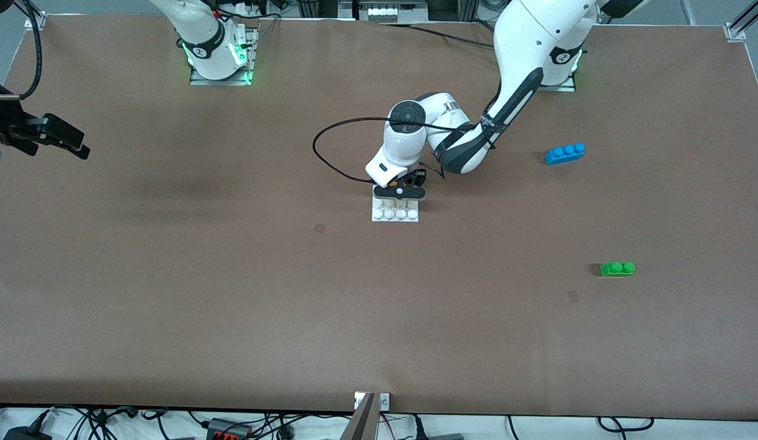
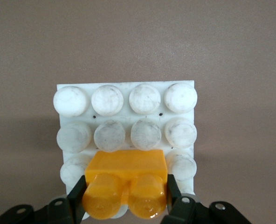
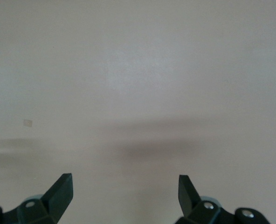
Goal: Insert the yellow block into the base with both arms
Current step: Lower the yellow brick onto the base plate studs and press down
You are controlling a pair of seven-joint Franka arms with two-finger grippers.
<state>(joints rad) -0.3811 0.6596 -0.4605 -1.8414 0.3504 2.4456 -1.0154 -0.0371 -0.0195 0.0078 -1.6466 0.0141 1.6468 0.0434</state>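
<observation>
Brown table [image 1: 232,293] fills the front view, both arm bases along its top edge.

Left arm [image 1: 519,73] comes off its base and folds down to mid-table, wrist pointing straight down over the base [image 1: 395,214]. Right arm [image 1: 207,43] waits: its gripper [image 1: 55,139] hangs over the right arm's end of the table, fingers spread wide with nothing between them, only bare tabletop under it in the right wrist view [image 3: 124,186].

Base is a white square plate, 4x4 studs, flat on the table about mid-table. In the front view the 2 rows of 4 studs nearest the camera are exposed; the rest sits under the left gripper [image 1: 403,190].

Blue 3-stud brick [image 1: 564,153] lies toward the left arm's end, farther from the camera than the base. Green 2-stud brick [image 1: 617,268] is also at that end, nearer the camera than both. They lie well apart.

Left gripper [image 2: 126,196] is pinching the yellow block [image 2: 126,179], 1 finger [image 2: 77,193] on each side. Block has 2 studs and sits over the base's studs [image 2: 110,135], about 2 rows in from 1 edge. Can't tell whether it is pressed home.
</observation>
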